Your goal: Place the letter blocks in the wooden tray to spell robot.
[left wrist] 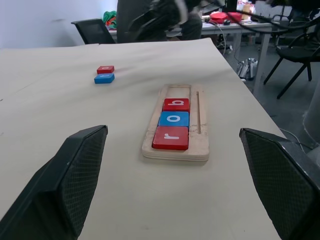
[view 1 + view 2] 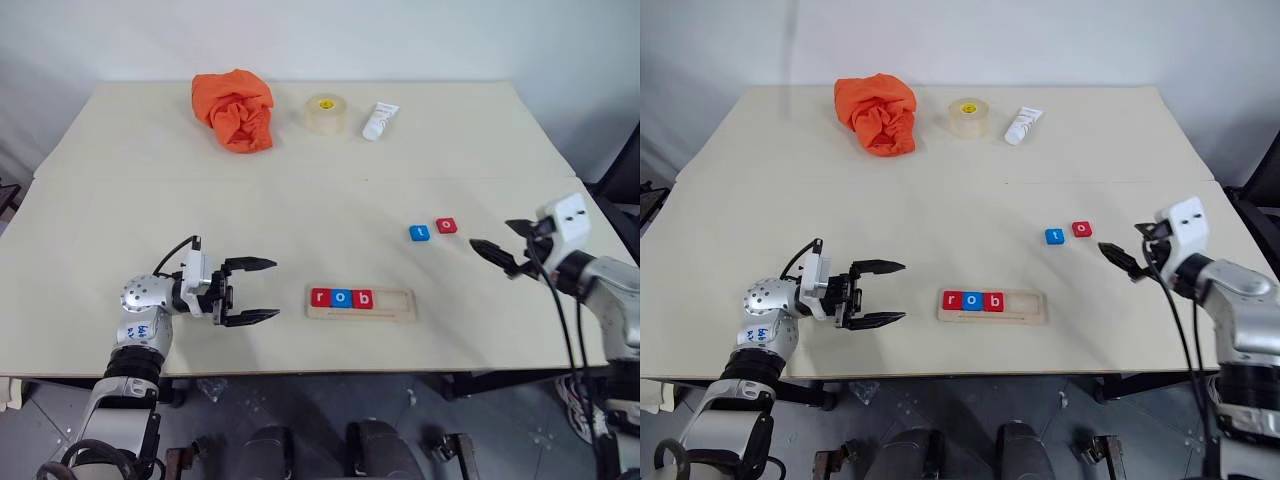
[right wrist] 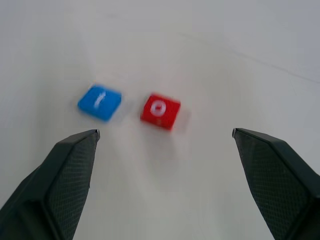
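Observation:
The wooden tray [image 2: 396, 305] lies near the table's front edge with three letter blocks in its left part: red r [image 2: 320, 297], blue o [image 2: 341, 298], red b [image 2: 363, 299]. Its right part is bare. A blue t block [image 2: 419, 233] and a red o block [image 2: 446, 226] lie side by side on the table, behind and to the right of the tray. My right gripper [image 2: 505, 246] hovers open just right of the red o, pointing at it, holding nothing. My left gripper [image 2: 262, 291] stands open left of the tray, pointing toward it, with nothing between its fingers.
At the back of the table sit an orange crumpled cloth [image 2: 235, 108], a roll of tape [image 2: 326, 113] and a white tube [image 2: 379, 121]. A seam [image 2: 300, 180] runs across the tabletop. Chairs and another table stand beyond the table's right edge in the left wrist view.

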You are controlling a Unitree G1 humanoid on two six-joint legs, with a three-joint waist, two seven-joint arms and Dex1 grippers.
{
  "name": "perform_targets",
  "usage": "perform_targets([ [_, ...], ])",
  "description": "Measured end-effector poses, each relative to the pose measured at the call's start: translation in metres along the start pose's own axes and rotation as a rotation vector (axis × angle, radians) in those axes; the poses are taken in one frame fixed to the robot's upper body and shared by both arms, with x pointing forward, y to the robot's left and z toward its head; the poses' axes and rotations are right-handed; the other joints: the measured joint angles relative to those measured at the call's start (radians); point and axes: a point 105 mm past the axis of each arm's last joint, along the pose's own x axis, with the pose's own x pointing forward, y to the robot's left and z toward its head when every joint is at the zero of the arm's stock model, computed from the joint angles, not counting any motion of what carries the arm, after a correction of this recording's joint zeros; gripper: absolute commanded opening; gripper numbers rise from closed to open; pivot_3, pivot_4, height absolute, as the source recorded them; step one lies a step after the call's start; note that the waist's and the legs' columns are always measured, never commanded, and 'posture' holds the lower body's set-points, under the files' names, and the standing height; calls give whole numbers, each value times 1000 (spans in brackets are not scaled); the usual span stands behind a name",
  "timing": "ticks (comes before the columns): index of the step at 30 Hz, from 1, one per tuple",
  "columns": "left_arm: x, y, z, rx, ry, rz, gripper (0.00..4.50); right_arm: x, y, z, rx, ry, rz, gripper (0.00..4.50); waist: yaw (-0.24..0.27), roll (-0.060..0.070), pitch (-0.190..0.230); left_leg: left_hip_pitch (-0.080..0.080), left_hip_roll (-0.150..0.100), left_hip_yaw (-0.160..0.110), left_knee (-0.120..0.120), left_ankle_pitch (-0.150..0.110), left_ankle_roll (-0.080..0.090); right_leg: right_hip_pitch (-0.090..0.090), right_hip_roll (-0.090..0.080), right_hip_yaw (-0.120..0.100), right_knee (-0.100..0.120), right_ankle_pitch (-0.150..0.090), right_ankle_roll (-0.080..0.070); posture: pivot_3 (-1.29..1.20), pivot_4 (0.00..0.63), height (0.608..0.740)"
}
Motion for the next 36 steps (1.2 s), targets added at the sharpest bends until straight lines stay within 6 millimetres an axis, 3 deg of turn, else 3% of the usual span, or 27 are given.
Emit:
perform_targets([
  [3, 1, 0, 1, 3, -4, -2, 4500, 30, -1, 2, 53, -10, -52, 4464, 0, 0, 0, -1, 0, 0, 0, 0, 0, -1, 0, 0, 1, 0, 0, 0, 150, 740],
  [10, 0, -3, 1, 8, -3, -4, 4500, 70, -3, -7, 96, 17, -160, 4464, 0, 0, 0, -2, 0, 0, 0, 0, 0, -1, 0, -1, 3, 0, 0, 0, 150, 740],
  [23, -3, -16, 0, 17, 4, -15, 4500, 70, -8, -26, 84, 65, -221, 4464, -2, 0, 0, -2, 0, 0, 0, 0, 0, -1, 0, -1, 3, 0, 0, 0, 150, 740],
  [32, -3, -18, -1, 18, 5, -18, 4500, 64, 3, -29, 76, 71, -191, 1500, 2, 0, 0, -2, 0, 0, 0, 0, 1, 0, -1, -1, 3, 0, 0, 0, 150, 740],
  [36, -3, -18, -1, 19, 4, -18, 4500, 58, 5, -30, 67, 70, -204, 1464, 1, 0, 0, -2, 0, -1, 0, 0, 1, 0, 0, -1, 3, 0, 0, 0, 150, 740],
])
